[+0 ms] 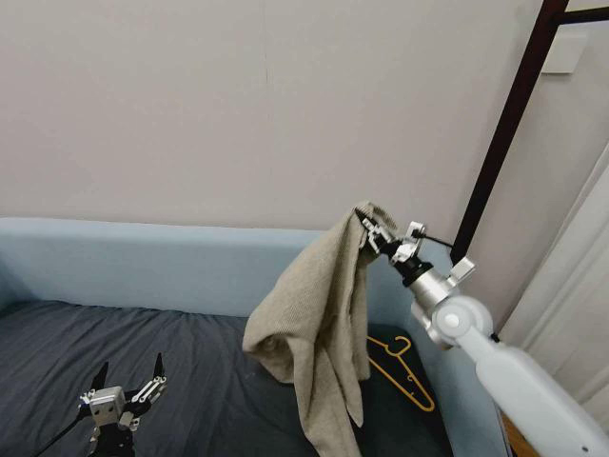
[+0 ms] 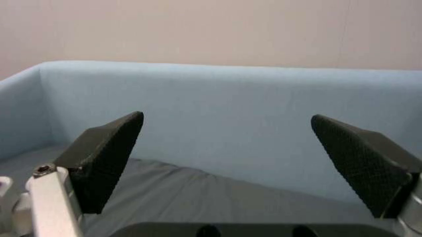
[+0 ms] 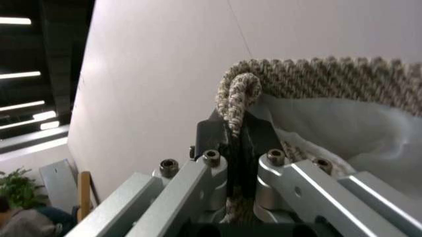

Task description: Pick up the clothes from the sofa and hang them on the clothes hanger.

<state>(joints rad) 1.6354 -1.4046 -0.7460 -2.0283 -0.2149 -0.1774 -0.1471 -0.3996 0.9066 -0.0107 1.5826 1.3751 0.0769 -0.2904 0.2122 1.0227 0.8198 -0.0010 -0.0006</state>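
While aloft over the sofa (image 1: 171,267), right hand (image 1: 370,232) tight on beige garment (image 1: 319,324), orange hanger (image 1: 409,376) beneath; left hand (image 1: 131,367) agape, empty.

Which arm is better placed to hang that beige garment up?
Right: the right tool is shut on the garment, raised beside the dark pole; the left tool is open, low over the sofa.

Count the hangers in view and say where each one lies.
1. An orange hanger lies on the sofa seat near its right end, beside the garment the right gripper holds up. The left gripper hovers open over the seat. The garment may hide more.
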